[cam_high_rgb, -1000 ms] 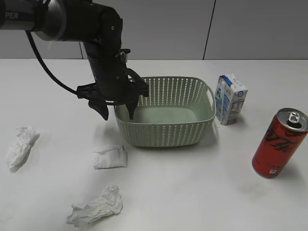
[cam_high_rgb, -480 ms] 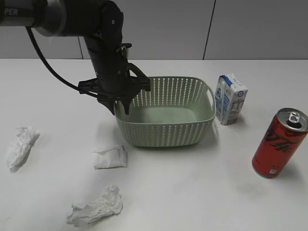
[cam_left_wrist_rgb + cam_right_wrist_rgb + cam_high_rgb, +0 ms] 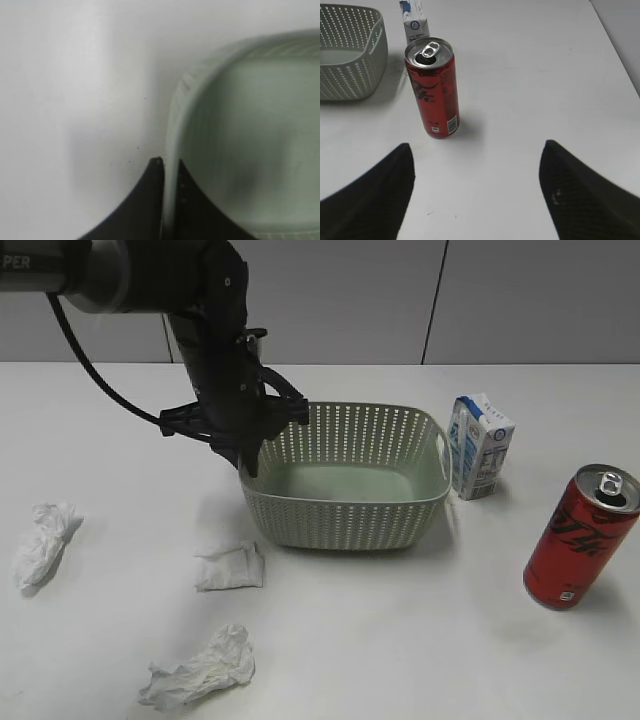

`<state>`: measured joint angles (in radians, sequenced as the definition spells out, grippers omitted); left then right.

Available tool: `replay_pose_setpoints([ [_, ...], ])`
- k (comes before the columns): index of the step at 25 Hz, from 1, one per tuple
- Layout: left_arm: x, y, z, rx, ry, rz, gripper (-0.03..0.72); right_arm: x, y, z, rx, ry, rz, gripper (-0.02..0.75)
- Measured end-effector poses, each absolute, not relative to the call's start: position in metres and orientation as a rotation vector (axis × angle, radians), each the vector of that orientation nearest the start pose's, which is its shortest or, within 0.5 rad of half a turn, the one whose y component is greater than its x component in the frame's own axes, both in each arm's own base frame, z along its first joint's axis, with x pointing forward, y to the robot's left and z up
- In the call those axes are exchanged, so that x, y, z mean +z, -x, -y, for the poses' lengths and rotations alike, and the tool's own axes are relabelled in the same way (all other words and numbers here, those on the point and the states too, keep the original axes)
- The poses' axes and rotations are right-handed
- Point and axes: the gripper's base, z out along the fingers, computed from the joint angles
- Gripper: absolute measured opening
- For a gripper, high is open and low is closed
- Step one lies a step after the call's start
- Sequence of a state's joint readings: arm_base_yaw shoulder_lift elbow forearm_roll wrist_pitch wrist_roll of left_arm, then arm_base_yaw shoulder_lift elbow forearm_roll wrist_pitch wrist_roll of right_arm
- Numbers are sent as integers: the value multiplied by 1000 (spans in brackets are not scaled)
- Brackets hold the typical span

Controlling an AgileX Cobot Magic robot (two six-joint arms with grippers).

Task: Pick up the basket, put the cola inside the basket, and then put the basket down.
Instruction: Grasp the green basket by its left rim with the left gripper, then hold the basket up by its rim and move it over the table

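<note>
Two left gripper [image 3: 170, 172] jaws pinch the basket [image 3: 240, 150] rim — right gripper [image 3: 476, 192] jaws spread wide.

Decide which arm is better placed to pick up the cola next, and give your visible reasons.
The right. Its gripper is open with the cola standing just ahead, untouched, nothing between them. The left gripper has its jaws shut on the basket wall, at the far side from the can.

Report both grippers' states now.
Left gripper: shut on the basket wall.
Right gripper: open, holding nothing; cola stands ahead of it.
</note>
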<state>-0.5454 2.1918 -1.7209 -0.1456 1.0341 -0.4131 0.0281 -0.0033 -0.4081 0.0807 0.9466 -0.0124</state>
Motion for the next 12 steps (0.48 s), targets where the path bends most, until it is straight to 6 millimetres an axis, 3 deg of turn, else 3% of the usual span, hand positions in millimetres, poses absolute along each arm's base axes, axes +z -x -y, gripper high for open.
replay_pose_setpoints([
  [5,179,-385,227,-346,-6,-3069,-1,261,-9,-6,106,35,-2018,589],
  [8,203,-386,214,-330,-16,-3022,-1,261,-9,-6,107,33,-2016,589],
  [12,231,-372,207,-361,-94,-2960,-1,268,-8,-6,121,10,-1977,589],
])
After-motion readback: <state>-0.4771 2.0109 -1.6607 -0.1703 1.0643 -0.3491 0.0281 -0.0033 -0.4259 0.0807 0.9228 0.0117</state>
